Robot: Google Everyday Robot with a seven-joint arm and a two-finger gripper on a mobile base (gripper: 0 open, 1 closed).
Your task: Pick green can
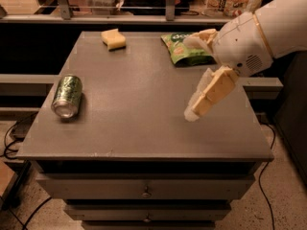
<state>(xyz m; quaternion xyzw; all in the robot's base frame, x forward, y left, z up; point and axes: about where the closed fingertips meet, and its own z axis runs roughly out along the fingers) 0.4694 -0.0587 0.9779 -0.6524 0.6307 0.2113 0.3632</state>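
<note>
The green can lies on its side near the left edge of the grey table, its silver end facing the front. My gripper hangs over the right half of the table, far to the right of the can. Its two pale fingers are spread wide apart and hold nothing. The white arm reaches in from the upper right.
A yellow sponge sits at the back of the table. A flat green snack bag lies at the back right, partly behind the upper finger. Drawers are below the tabletop. A counter rail runs behind, and cables lie on the floor.
</note>
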